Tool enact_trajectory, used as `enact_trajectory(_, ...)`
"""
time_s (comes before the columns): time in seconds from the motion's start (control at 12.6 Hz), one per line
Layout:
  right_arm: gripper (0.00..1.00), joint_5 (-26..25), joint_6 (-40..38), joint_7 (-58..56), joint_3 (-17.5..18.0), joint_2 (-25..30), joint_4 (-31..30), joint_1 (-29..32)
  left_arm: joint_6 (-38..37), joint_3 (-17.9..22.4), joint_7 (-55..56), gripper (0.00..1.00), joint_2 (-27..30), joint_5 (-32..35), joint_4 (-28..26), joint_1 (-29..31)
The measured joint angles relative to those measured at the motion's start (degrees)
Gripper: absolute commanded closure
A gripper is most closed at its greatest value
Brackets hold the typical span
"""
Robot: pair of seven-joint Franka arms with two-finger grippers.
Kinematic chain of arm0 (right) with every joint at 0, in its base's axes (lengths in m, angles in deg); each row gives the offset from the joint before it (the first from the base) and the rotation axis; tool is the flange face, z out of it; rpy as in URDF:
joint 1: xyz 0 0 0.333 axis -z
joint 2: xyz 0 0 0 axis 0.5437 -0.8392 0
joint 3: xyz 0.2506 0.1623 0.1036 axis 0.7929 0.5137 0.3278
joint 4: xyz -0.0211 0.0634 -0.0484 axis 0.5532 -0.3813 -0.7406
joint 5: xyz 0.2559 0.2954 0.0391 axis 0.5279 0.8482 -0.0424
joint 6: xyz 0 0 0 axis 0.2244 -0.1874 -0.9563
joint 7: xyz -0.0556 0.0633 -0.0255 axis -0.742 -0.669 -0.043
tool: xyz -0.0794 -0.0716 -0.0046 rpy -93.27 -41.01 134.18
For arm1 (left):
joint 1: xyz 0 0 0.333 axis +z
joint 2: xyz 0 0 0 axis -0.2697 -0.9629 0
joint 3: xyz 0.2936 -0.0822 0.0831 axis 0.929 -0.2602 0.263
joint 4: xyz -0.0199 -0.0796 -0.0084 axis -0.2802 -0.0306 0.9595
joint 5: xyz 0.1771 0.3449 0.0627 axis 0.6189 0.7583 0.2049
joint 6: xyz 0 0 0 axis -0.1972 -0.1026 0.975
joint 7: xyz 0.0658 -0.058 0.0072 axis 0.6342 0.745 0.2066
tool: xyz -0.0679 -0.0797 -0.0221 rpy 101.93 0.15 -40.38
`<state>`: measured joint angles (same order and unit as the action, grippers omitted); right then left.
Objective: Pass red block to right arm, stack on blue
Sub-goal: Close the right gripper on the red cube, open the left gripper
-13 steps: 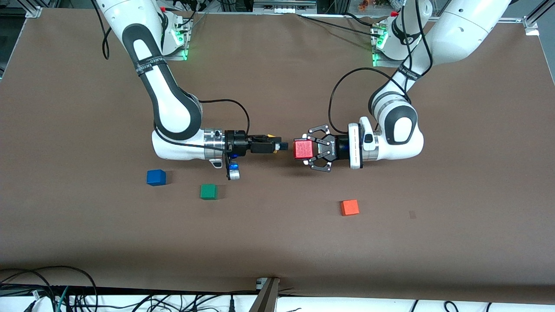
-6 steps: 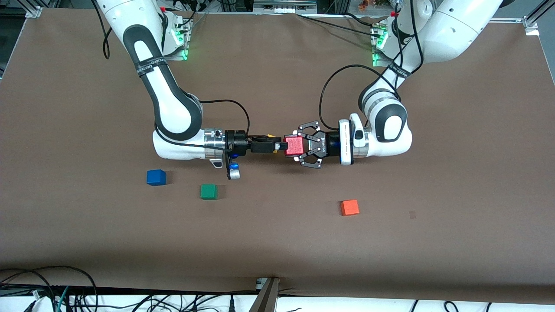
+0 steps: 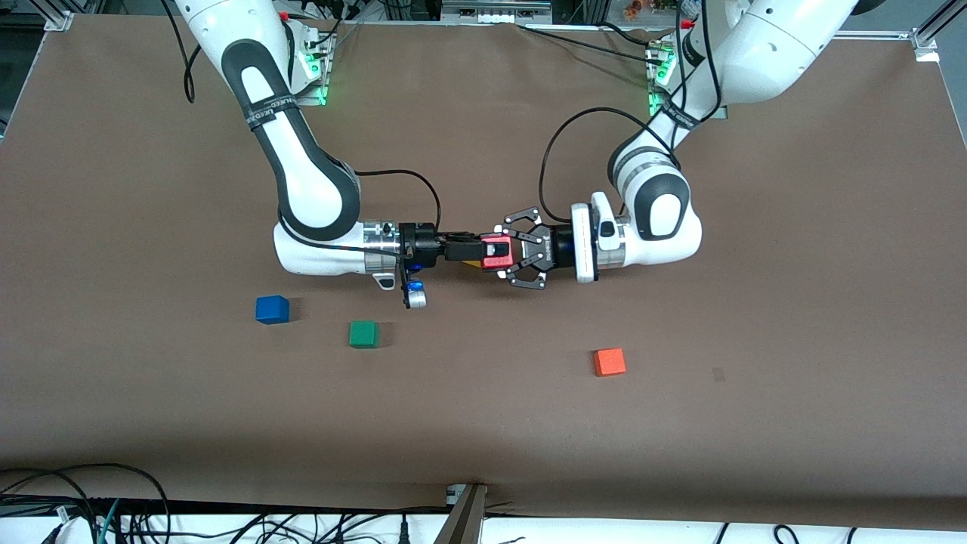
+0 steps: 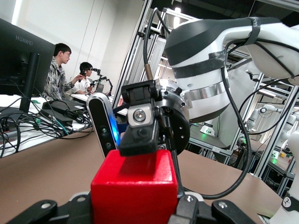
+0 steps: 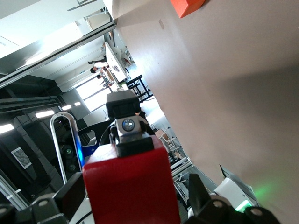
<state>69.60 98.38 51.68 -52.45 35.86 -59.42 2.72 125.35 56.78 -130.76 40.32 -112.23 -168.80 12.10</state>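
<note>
The red block [image 3: 496, 252] hangs above the middle of the table, with my left gripper [image 3: 498, 254] shut on it. My right gripper [image 3: 487, 251] meets it from the right arm's end. Its slim fingers [image 5: 198, 192] stand open on either side of the block, with a gap at each side in the right wrist view. The red block [image 4: 134, 189] fills the lower part of the left wrist view, with the right gripper [image 4: 140, 126] just over it. The blue cube [image 3: 272, 309] rests on the table toward the right arm's end, nearer the front camera than both grippers.
A green cube [image 3: 363, 334] lies beside the blue one, slightly nearer the front camera. An orange cube [image 3: 609, 362] sits toward the left arm's end, and also shows in the right wrist view [image 5: 187, 5]. Brown table cover [image 3: 793, 317] spreads all round.
My left arm has carried the red block toward the right arm's end until it sits between the right gripper's fingers. The right wrist has shifted and turned a little.
</note>
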Motion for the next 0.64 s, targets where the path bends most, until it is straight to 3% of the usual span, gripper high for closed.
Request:
enact_trajectory(0.08, 0.96, 0.00, 0.10, -0.34, 0.00, 0.01, 0.01, -0.08, 0.17, -0.02, 0.00, 0.88, 0.01, -0.06, 0.12, -0.11)
enact_trajectory(0.4, 1.00, 0.05, -0.01, -1.70, -0.38, 0.16, 0.17, 0.06, 0.35, -0.05, 0.61, 0.88, 0.02, -0.45, 0.44, -0.10)
enact_trajectory(0.48, 1.00, 0.05, -0.01, -1.71, -0.42, 0.21, 0.19, 0.06, 0.36, -0.07, 0.65, 0.78, 0.03, -0.45, 0.53, -0.11)
enact_trajectory(0.64, 1.00, 0.05, -0.01, -1.71, -0.46, 0.26, 0.22, 0.06, 0.37, -0.10, 1.14, 0.00, 0.04, -0.45, 0.62, -0.10)
